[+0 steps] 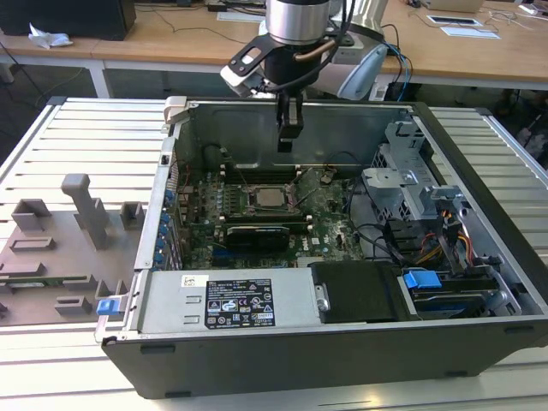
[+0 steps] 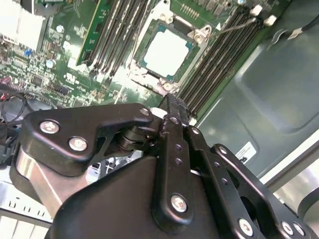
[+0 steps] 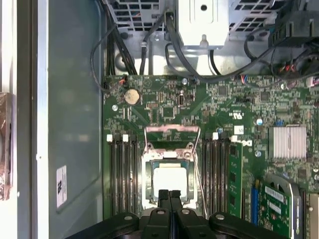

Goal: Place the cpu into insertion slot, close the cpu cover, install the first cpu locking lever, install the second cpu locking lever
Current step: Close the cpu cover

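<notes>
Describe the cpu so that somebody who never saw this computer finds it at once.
Inside the open computer case, a green circuit board lies on the floor. Near its middle, between banks of memory slots, is the silver-rimmed insertion slot. The cpu is the flat chip in it: square and dull silver-grey, where its neighbours are long and black.

Wrist [image 1: 297,21] vertical, gripper [image 1: 288,145] pointing down (fingers [image 3: 163,198] pressed together)

Nothing legible. Power supply label [image 1: 241,302]: rows of tiny print and marks, unreadable. Case wall sticker [image 3: 61,185]: dark mark, small print, unreadable too.
</notes>
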Robot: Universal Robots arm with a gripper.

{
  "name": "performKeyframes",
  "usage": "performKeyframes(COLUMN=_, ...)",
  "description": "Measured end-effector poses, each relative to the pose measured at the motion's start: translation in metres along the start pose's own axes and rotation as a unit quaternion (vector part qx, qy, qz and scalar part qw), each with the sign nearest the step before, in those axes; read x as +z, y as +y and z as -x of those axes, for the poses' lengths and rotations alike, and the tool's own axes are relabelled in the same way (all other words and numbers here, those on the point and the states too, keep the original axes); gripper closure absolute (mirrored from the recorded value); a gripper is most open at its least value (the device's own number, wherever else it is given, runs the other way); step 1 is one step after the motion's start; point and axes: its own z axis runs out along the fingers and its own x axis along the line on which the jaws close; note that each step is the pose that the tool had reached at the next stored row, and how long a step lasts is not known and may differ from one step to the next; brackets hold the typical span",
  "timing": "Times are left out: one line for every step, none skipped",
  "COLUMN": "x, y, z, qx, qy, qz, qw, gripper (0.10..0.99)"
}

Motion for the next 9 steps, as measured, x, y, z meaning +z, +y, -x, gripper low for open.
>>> performKeyframes(x=0.0001, y=0.0029, z=0.0000, qx=0.000, qy=0.0000, qz=-0.0001, qw=1.0000, gripper=0.984)
performKeyframes(x=0.0003, y=0.0131, z=-0.0001, qx=0.000, qy=0.0000, qz=-0.0008, qw=1.0000, gripper=0.984)
performKeyframes(x=0.0004, y=0.0214, z=-0.0001, qx=0.000, qy=0.0000, qz=-0.0013, qw=1.0000, gripper=0.984)
performKeyframes(x=0.0005, y=0.0258, z=-0.0002, qx=0.000, qy=0.0000, qz=-0.0016, qw=1.0000, gripper=0.984)
performKeyframes(x=0.0006, y=0.0297, z=-0.0002, qx=0.000, qy=0.0000, qz=-0.0019, qw=1.0000, gripper=0.984)
performKeyframes(x=0.0007, y=0.0328, z=-0.0003, qx=0.000, qy=0.0000, qz=-0.0023, qw=1.0000, gripper=0.984)
performKeyframes(x=0.0011, y=0.0400, z=-0.0005, qx=0.000, qy=-0.0002, qz=-0.0030, qw=1.0000, gripper=0.984)
performKeyframes(x=0.0013, y=0.0423, z=-0.0006, qx=0.000, qy=-0.0002, qz=-0.0033, qw=1.0000, gripper=0.984)
performKeyframes(x=0.0018, y=0.0450, z=-0.0008, qx=0.000, qy=0.0000, qz=-0.0036, qw=1.0000, gripper=0.984)
